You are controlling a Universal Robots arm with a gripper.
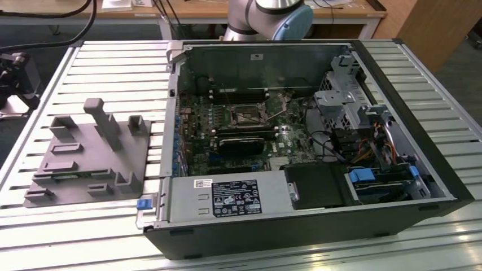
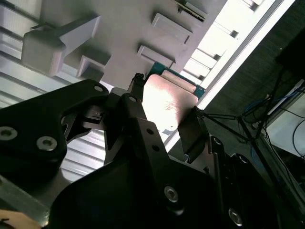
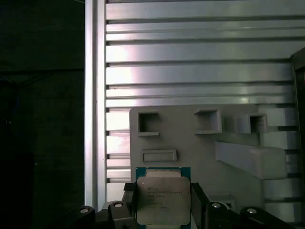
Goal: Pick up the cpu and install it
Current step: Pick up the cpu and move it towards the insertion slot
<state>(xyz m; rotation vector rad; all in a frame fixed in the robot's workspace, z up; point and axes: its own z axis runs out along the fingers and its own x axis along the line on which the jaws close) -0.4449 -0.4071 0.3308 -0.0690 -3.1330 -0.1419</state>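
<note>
Holding the cpu [image 3: 162, 193] clamped by two edges in the tool [image 3: 162, 202], above the tray [image 3: 186, 143]; could slip or tilt from so slim a grip

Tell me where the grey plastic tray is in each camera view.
Exterior view: the tray lies on the slatted table, to the exterior view's left of the computer case.
First wrist view: the tray lies beyond the cpu.
Second wrist view: the tray lies beyond the cpu.
Shared landmark: the slatted table.
</note>
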